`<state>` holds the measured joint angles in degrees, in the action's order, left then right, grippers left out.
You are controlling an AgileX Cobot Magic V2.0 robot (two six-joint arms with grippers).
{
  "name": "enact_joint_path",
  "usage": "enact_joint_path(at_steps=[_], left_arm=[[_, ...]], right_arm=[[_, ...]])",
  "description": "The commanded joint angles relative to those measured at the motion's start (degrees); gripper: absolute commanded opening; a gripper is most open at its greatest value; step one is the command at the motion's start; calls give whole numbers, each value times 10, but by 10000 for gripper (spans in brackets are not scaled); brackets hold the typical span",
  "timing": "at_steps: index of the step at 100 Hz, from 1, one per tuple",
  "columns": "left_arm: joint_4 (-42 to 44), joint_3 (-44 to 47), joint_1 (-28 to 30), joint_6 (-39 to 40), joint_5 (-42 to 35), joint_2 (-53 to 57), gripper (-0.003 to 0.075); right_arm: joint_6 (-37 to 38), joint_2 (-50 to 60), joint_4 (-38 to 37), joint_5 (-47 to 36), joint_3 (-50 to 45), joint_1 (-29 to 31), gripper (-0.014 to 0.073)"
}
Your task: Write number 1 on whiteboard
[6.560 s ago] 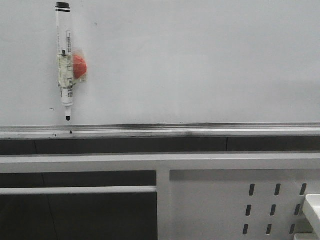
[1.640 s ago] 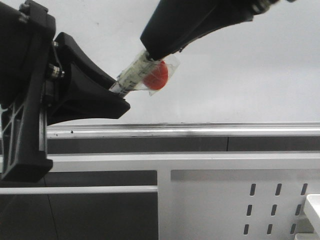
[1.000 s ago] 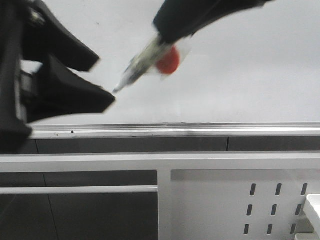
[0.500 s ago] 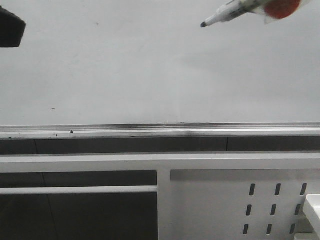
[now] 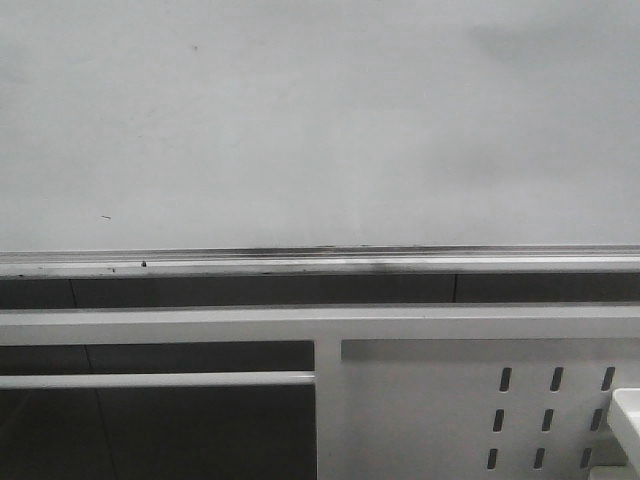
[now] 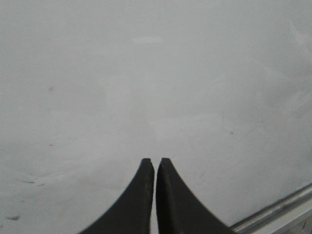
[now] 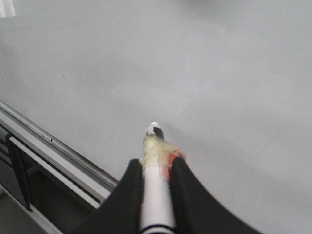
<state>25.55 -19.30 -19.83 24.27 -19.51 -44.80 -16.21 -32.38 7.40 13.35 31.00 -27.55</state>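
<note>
On the left, our left pincer (image 6: 155,163) shows only in its wrist view: the two black fingertips (image 6: 145,168) are pressed nearly together with just a sliver of gap, and nothing lies between them. They point at the whiteboard (image 6: 195,73), with its metal ledge (image 6: 273,214) off to one side.

From the front we see the whiteboard (image 5: 320,120) filling the upper part of the view, bare of any stroke; only tiny dark specks mark its surface. The ledge (image 5: 320,262) runs along its bottom edge, and the white perforated frame (image 5: 480,400) stands below it. Neither arm appears in this view.

On the right, our right pincer (image 7: 157,168) is clamped on a white marker (image 7: 156,195). The marker's dark tip (image 7: 157,130) points at the board (image 7: 219,63); we cannot tell whether it touches. Yellowish tape and something red (image 7: 171,160) wrap the barrel just beyond the fingers.
</note>
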Motion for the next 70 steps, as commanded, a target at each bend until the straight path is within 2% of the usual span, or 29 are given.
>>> enact_joint_path(at_steps=[1,31,70], left_arm=[[-16,-13,12,6,-64,-1,-20],[-16,-13,13,6,-70,-1,-20],[-16,-13,13,6,-72,-1,-20]], right_arm=[[1,-16,-3,-61,17,4,-69],[1,-76,-8,-102,17,5,-69],[1,-151,-22,-106,17,5,-69]])
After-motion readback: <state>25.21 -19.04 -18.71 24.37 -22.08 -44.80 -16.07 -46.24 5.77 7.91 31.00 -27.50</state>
